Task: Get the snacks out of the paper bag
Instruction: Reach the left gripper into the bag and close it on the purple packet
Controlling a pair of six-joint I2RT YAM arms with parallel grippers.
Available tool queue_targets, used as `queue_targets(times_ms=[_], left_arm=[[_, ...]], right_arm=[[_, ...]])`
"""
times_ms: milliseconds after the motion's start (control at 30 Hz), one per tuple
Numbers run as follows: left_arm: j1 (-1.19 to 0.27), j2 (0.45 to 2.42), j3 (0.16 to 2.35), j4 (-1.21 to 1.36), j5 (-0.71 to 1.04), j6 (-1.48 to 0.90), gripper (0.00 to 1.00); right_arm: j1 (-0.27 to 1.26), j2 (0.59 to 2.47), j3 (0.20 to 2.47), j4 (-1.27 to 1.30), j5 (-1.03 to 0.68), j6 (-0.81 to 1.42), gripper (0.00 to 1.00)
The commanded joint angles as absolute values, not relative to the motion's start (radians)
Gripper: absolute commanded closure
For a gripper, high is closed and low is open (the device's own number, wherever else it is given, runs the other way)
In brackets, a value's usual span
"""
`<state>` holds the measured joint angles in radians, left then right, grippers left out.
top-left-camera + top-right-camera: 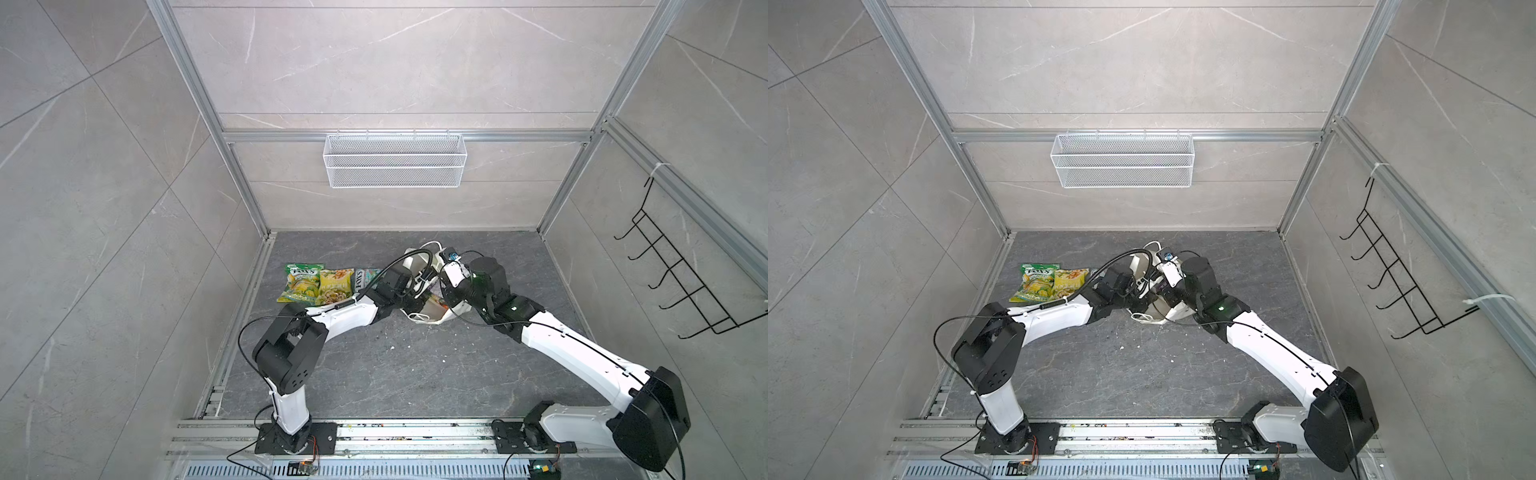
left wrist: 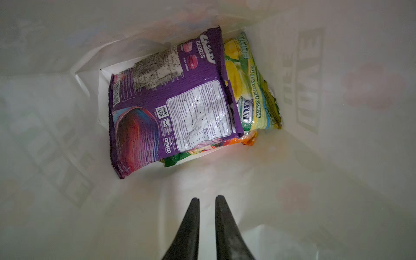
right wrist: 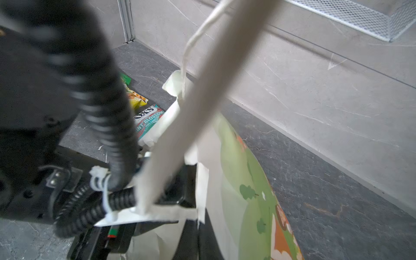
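Note:
In the left wrist view I look down into the white paper bag. At its bottom lie a purple snack packet, a green-yellow mango packet beside it, and a third packet mostly hidden beneath. My left gripper hangs above them inside the bag, open by a narrow gap and holding nothing. My right gripper is shut on the bag's rim. Left of the bag on the table lie a green-yellow packet, a yellow packet and a teal packet.
A white wire mesh basket hangs on the back wall. A black hook rack hangs on the right wall. The bag's cord handle and the left arm's cable cross close before the right wrist camera.

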<state>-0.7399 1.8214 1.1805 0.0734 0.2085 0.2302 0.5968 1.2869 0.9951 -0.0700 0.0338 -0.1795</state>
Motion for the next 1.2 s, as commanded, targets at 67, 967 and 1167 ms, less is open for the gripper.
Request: queue_targets(times_ms=[67, 967, 1167], left_arm=[[-0.745, 1.86, 1.2, 0.132, 0.172, 0.253, 0.72], [-0.753, 2.101, 1.31, 0.381, 0.145, 0.318, 0.21], [-0.755, 2.142, 1.354, 0.393, 0.13, 0.308, 0.44]], right_arm=[[0.606, 1.286, 1.039, 0.017, -0.004, -0.201, 1.0], [0.599, 1.22, 1.011, 0.025, -0.039, -0.184, 1.0], [0.598, 1.211, 1.013, 0.017, -0.041, -0.181, 1.0]])
